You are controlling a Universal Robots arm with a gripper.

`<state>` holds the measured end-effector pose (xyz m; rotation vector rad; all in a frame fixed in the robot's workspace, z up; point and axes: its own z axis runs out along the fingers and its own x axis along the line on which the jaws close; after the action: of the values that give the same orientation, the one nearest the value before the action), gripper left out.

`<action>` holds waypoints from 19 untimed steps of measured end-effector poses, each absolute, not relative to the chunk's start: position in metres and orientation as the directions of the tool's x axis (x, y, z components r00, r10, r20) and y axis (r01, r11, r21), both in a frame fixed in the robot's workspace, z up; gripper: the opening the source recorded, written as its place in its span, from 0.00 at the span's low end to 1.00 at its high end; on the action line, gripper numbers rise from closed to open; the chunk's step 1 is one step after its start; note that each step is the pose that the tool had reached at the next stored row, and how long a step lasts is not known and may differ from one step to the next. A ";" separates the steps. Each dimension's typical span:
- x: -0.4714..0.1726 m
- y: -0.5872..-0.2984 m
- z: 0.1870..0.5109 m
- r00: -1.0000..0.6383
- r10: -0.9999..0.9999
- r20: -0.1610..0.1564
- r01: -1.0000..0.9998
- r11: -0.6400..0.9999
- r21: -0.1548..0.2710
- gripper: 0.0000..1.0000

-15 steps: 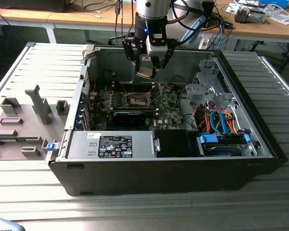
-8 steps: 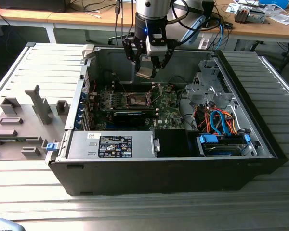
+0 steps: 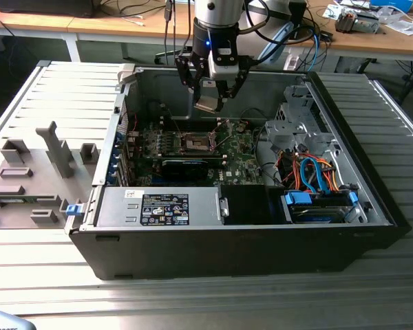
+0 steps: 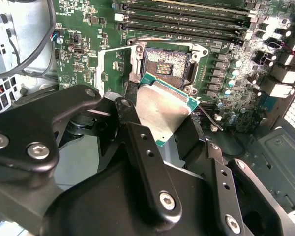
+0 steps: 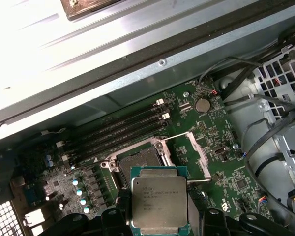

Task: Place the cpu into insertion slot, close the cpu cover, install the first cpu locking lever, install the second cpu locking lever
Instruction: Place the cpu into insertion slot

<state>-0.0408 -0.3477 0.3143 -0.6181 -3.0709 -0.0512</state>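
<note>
Right now my gripper (image 3: 208, 103) is clenched on the cpu (image 5: 160, 206), a black finger (image 4: 137, 142) pressing on each of two opposite edges, so the chip hangs in the air with its silvery face and green border showing in both wrist views. It touches nothing below. In the exterior view it sits tilted above the far part of the green motherboard (image 3: 241, 161), apart from the insertion slot (image 5: 140, 160), which lies open beneath it with its dark centre bare. Just beside the slot, the cpu cover (image 5: 200, 156) stands swung up, its window frame clear of the socket, and a thin wire lever (image 5: 196, 181) sticks out near it. Long black memory slots (image 5: 123, 130) run along the slot's far side. All this lies inside the open computer case (image 3: 372, 199), which rests on a ribbed metal table (image 3: 193, 295). On the exterior view's left, a grey fixture plate (image 3: 27, 179) lies right beside the case.
</note>
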 end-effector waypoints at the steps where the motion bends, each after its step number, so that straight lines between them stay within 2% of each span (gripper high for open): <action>1: -0.041 -0.348 0.314 -0.922 0.387 0.015 0.388 0.921 0.030 0.55; 19: -0.041 -0.348 0.314 -0.917 0.397 0.015 0.398 0.917 0.030 0.55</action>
<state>-0.0408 -0.3477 0.3143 -0.6363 -3.0674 -0.0513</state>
